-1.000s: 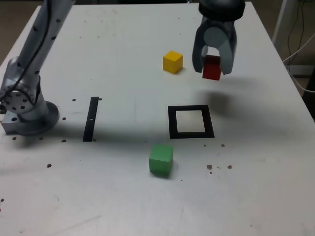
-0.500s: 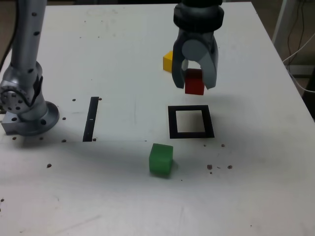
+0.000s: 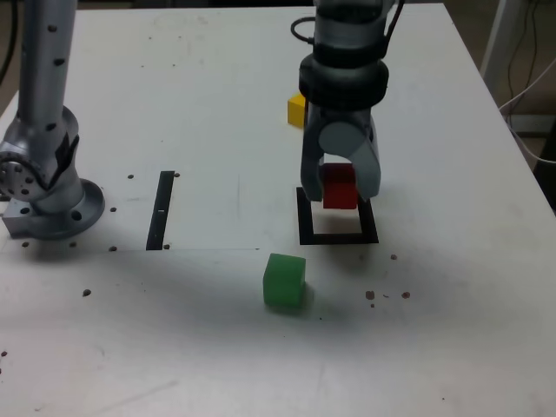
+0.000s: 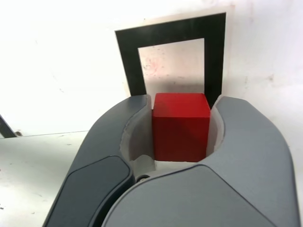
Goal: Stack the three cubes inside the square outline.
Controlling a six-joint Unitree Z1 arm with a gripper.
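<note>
Hand (image 3: 340,185) grips red cube (image 4: 180,126) above square outline (image 4: 215,56); no writing readable.

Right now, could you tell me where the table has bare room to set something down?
Bare table lies between the black strip and the square outline, and nearer than the green cube. The outline is crowded: the gripper holds the red cube over it.

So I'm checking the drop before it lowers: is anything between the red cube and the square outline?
Nothing visible. The end effector holds the red cube above the square outline, whose white centre looks bare. The green cube and yellow cube sit outside it.
</note>
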